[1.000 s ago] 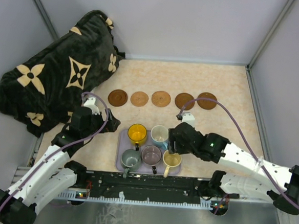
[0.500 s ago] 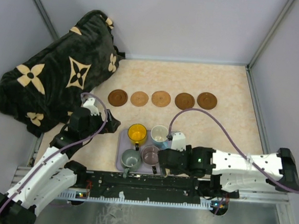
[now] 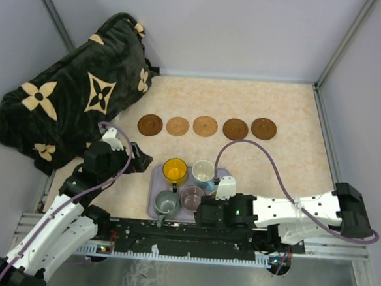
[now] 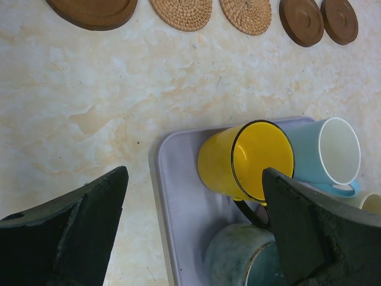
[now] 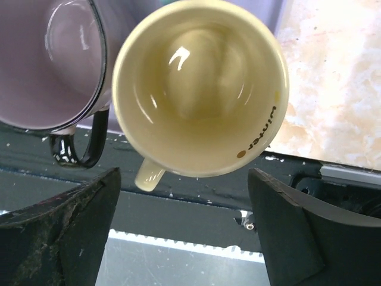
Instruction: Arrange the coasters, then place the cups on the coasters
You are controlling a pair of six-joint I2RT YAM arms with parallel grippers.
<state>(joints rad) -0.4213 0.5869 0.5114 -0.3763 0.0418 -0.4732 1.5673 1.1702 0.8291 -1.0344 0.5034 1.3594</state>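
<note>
While the left gripper and right gripper stand open, the cream cup, upper centre, lies ahead of the latter's fingertips.

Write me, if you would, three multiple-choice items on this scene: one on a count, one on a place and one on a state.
1. How many coasters lie in the row? A three; B four; C five.
2. Where do the cups stand? A on the coasters; B on the lavender tray; C inside one another.
3. How is the left tool? A open, holding nothing; B shut on a cup; C shut on a coaster.
Answers: 1 C, five discs line the far side of the table. 2 B, all five sit together on the tray. 3 A, its jaws stand wide apart with nothing gripped.
</note>
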